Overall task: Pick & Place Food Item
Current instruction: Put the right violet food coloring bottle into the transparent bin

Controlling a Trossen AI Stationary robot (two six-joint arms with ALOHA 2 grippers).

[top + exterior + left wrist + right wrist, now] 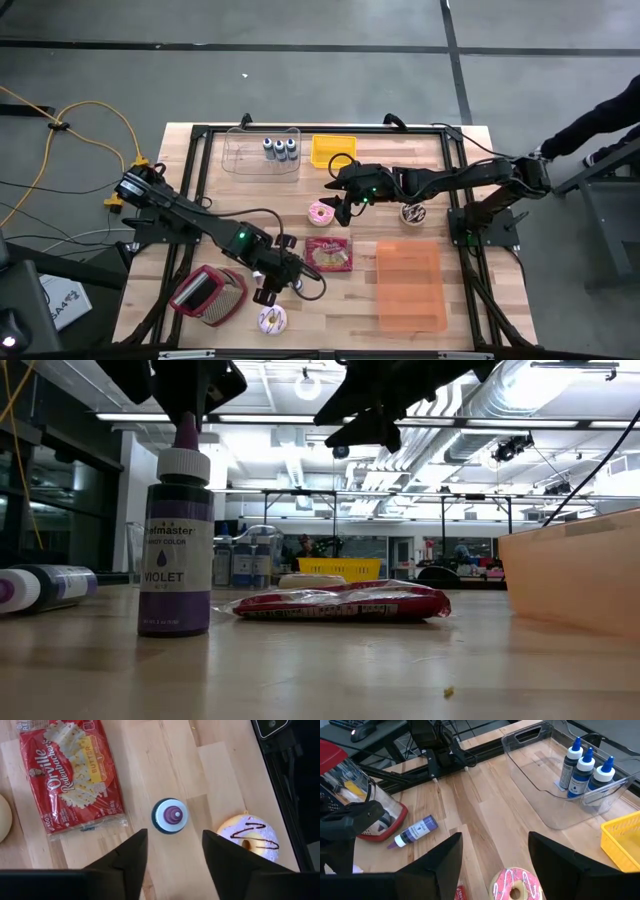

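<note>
At the near table edge a purple-iced donut (272, 320) is seen, with a red-rimmed box grater beside it, standing upright. Just behind the donut a violet bottle (170, 815) stands upright, and the left gripper (172, 851) is held over it with fingers (131, 851) half open, clear of the cap on both sides. A second bottle (415, 831) lies flat by the grater. Bare wood is left between the bottle and a popcorn packet (329, 254) near the table's middle. To the right an orange bin (410, 285) reaches almost to the near edge; nothing can be made out in it. Farther back the right gripper (492, 851) is held half open and empty above a pink donut (322, 212). Along the far edge a clear tub (262, 152) holds blue-capped bottles (584, 769), and a yellow tray (333, 150) sits beside it.
</note>
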